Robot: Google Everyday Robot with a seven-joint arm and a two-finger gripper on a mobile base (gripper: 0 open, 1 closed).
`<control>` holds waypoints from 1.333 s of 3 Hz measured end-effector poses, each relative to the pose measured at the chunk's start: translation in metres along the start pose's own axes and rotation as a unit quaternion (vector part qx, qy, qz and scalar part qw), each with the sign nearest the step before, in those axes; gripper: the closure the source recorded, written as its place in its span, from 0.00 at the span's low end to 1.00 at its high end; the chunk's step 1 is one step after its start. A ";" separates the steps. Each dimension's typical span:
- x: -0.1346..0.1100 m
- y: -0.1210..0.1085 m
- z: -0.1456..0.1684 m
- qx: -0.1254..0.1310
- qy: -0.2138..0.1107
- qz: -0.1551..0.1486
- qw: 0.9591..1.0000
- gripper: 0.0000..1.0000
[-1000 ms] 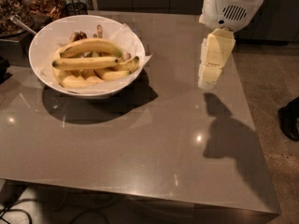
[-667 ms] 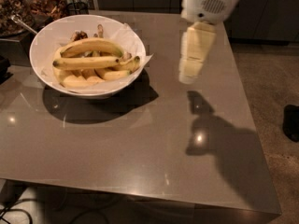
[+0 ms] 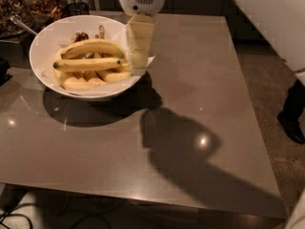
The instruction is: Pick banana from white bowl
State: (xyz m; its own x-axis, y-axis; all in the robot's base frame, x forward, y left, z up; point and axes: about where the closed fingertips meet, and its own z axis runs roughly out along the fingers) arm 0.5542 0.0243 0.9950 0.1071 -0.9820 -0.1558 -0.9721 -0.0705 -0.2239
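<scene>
Currently: gripper (image 3: 138,68) at upper centre of frame, hanging down over the right rim of the white bowl (image 3: 44,42). Open or closed: cannot tell. Banana (image 3: 88,64) lies roughly level across the bowl's middle, its right end near the gripper tip, with an arched banana (image 3: 93,46) just above and stubby pale bananas (image 3: 90,81) below. Bowl sits on the desk (image 3: 200,80), upper left.

The yellow, brown-tipped banana (image 3: 88,64) is lying in the glossy white bowl (image 3: 37,46). The cream claw (image 3: 138,69) is hanging at the bowl's rim over the grey-brown tabletop (image 3: 200,80).
</scene>
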 end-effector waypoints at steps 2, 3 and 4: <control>-0.034 -0.020 0.009 0.017 -0.020 -0.013 1.000 0.00; -0.068 -0.040 0.020 0.012 -0.020 -0.036 0.999 0.00; -0.102 -0.063 0.033 0.006 -0.036 -0.052 0.998 0.00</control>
State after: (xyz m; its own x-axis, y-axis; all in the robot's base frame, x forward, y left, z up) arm 0.6117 0.1344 0.9929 0.2230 -0.9543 -0.1991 -0.9523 -0.1697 -0.2537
